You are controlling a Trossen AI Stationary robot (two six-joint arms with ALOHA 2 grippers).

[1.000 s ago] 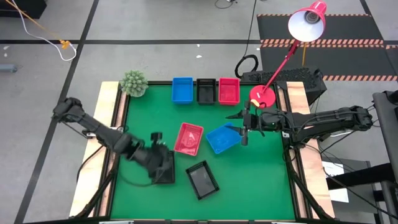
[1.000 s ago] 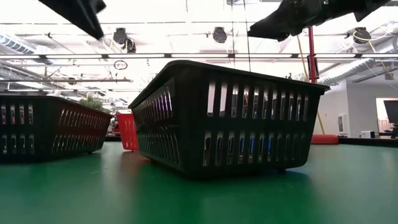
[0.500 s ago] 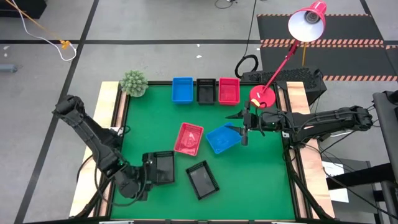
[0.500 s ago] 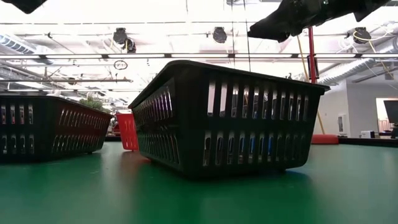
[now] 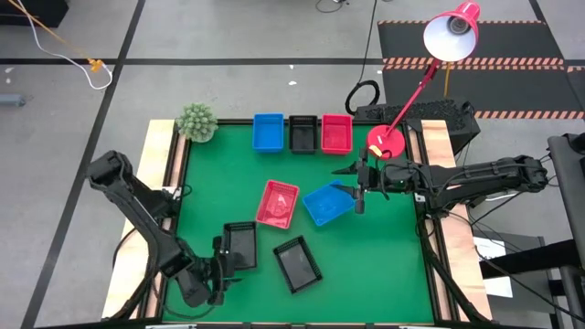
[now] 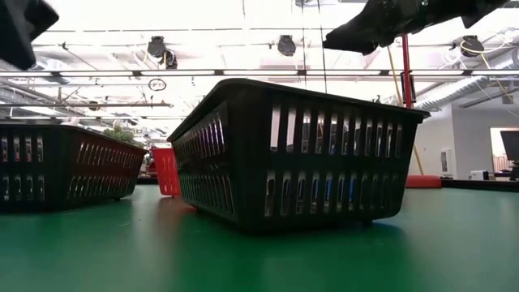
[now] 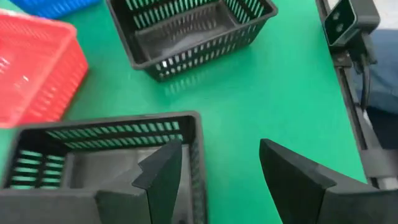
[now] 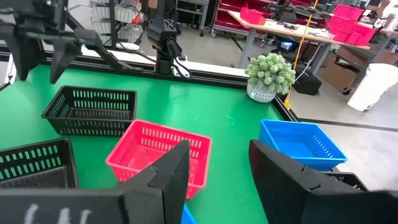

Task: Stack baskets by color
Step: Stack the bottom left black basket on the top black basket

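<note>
Overhead, table-level, 2 wrist views share baskets [image 5: 277, 202].

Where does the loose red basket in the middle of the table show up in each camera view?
High view: red basket, mid-table, left of the tilted blue one.
Low view: a red sliver between the two black baskets.
Left wrist view: at the left edge.
Right wrist view: centre, just beyond the fingers.
Shared landmark: the angled black basket beside it, which fills the low view's middle.

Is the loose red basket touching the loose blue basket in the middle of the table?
Apart. The high view shows a strip of green mat between the red basket and the tilted blue basket.
</note>
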